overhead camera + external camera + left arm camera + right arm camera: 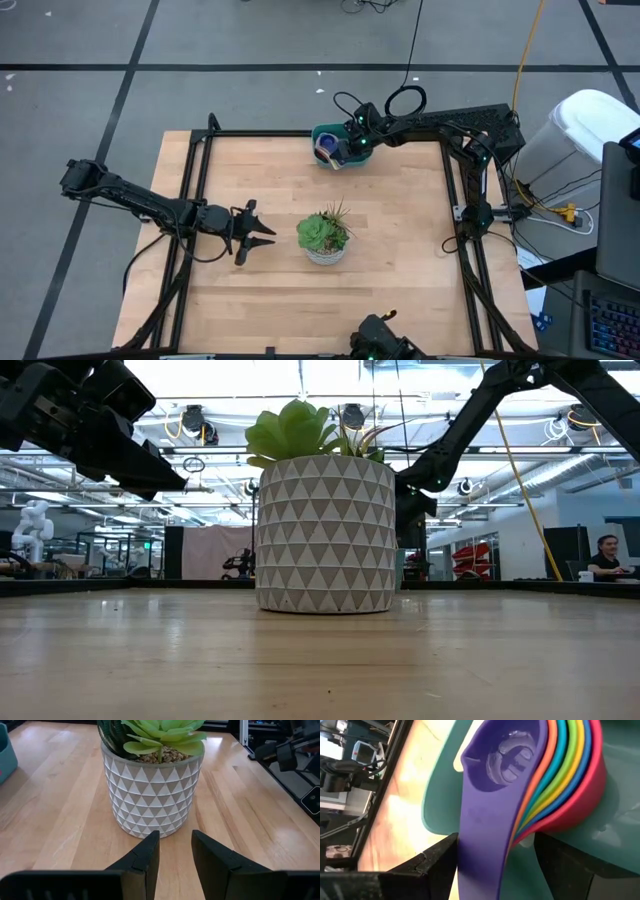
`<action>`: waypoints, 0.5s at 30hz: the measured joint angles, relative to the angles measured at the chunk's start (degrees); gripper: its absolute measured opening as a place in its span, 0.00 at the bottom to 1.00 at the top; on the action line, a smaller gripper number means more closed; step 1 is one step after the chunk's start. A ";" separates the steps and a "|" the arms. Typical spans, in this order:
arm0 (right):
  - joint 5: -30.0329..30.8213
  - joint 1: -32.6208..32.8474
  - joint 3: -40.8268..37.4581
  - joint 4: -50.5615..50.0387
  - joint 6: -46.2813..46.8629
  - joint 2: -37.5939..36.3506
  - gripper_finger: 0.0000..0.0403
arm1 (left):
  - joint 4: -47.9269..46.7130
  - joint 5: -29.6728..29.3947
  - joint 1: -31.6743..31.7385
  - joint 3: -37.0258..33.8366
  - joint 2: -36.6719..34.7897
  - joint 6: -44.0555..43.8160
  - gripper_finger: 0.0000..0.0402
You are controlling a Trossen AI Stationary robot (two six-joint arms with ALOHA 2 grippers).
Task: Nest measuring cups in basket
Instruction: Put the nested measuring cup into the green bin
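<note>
The measuring cups [555, 775] sit nested in the teal basket [360, 155] at the surface's far edge, light, stiff, slick plastic, best pinched by the stacked handles; the right hand [495, 865] straddles them part-open, gripping nothing; the left hand [175, 862] waits part-open, empty, by the potted plant [152, 785].

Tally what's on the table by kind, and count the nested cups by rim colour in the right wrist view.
Baskets: 1, teal basket
Potted plants: 1, potted plant
Measuring cups showing in the stack: 7 (purple, orange, yellow, green, light blue, dark blue, red)
Total: 9
</note>
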 joint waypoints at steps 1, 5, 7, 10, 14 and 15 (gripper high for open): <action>0.00 0.00 0.00 0.02 -0.22 0.00 0.62 | -0.01 -0.01 0.01 0.00 -0.02 0.13 0.29; 0.00 0.00 0.00 0.02 -0.78 0.00 0.62 | -0.01 0.01 0.00 0.00 -0.02 0.19 0.29; 0.00 0.00 0.00 0.02 -1.11 0.00 0.62 | -0.01 0.01 0.02 0.00 -0.02 0.15 0.29; 0.03 0.02 0.00 -0.04 -1.94 -0.13 0.62 | -0.01 0.03 0.00 0.00 -0.02 0.14 0.29; 1.75 0.41 0.00 -0.53 -4.33 -1.32 0.62 | -0.01 0.04 0.00 0.00 -0.02 0.12 0.29; 2.52 0.55 0.01 -0.93 -5.15 -1.74 0.62 | -0.02 0.04 0.01 0.00 -0.01 0.12 0.29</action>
